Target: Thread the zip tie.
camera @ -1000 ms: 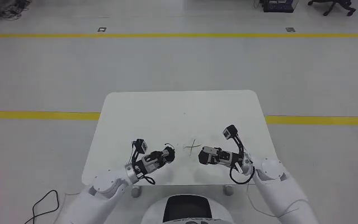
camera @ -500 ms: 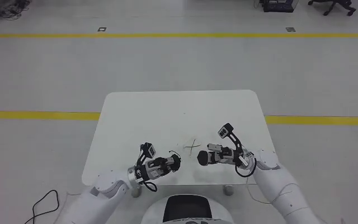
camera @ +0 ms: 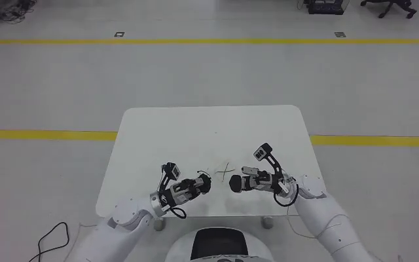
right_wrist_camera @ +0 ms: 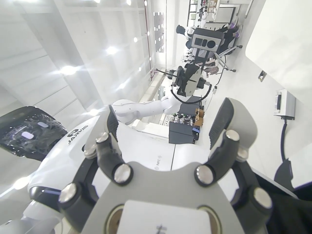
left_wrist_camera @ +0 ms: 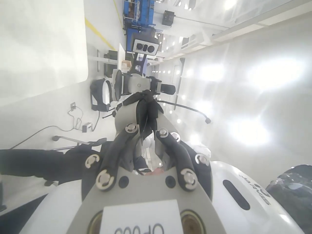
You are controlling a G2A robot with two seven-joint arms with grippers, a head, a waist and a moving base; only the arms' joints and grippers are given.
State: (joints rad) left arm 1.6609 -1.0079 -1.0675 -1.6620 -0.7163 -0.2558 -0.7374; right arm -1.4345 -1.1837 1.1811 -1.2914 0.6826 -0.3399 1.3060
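My left gripper (camera: 206, 185) hovers high over the front of the white table (camera: 209, 131), shut on a thin black zip tie (camera: 201, 175). In the left wrist view the zip tie (left_wrist_camera: 190, 109) curves out from between the closed fingers (left_wrist_camera: 147, 103), its small head at the free end. My right gripper (camera: 232, 185) faces it a short gap away, open with nothing between its fingers (right_wrist_camera: 219, 120). The right wrist view shows the left gripper (right_wrist_camera: 181, 80) ahead, with the zip tie (right_wrist_camera: 162, 71) sticking out of it as a thin line.
A thin dark cross is marked on the table just beyond the two grippers. The far half of the tabletop is bare. The table's front edge runs right under both forearms.
The left gripper has drawn closer to the right one over the front of the table. The left one shifted right with the zip tie, the right one stayed in place.
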